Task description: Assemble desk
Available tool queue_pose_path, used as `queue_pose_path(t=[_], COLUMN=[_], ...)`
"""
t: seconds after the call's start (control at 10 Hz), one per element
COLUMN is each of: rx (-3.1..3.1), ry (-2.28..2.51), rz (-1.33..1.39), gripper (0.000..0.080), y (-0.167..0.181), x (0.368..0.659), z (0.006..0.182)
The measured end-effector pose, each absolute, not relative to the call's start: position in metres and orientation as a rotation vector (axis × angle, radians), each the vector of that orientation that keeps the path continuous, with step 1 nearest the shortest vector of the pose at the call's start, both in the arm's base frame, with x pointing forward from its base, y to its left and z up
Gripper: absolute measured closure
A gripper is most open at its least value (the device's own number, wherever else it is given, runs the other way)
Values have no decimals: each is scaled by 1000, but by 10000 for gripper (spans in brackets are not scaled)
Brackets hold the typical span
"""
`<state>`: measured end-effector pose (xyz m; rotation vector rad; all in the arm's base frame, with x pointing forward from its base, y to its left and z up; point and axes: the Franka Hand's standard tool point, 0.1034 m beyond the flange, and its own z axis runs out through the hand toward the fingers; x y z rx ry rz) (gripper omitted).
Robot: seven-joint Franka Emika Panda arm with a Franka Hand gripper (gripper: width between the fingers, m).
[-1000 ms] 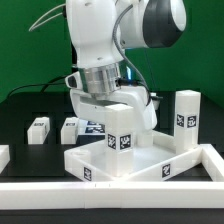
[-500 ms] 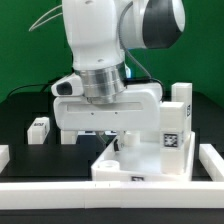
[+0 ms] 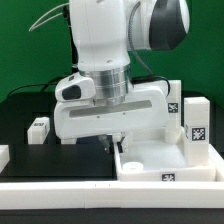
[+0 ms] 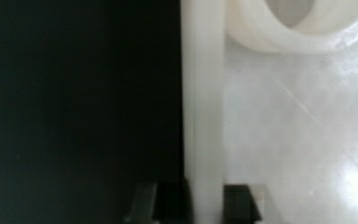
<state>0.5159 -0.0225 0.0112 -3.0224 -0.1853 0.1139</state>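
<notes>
Now gripper (image 3: 113,141) jaws pinch the top (image 3: 152,159) by its rim; top lies flat at the exterior view's right. Step, likely: positioning top. Next calls for clean release, then fetching a leg (image 3: 39,127).

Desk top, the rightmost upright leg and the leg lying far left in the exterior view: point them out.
desk top (image 3: 140,168), exterior view, front rim wall.
upright leg (image 3: 197,128), exterior view, tagged face.
lying leg (image 3: 38,128), exterior view, its side.
</notes>
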Motion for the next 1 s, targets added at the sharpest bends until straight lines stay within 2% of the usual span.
queue_pose_path(t=[0.4, 0.9, 1.0], rx=[-2933, -2755, -2670], ry=[-928, -1427, -1632], rz=[60, 80, 63], gripper=[737, 737, 737], y=[-52, -61, -56], x=[553, 556, 565], z=[17, 14, 16])
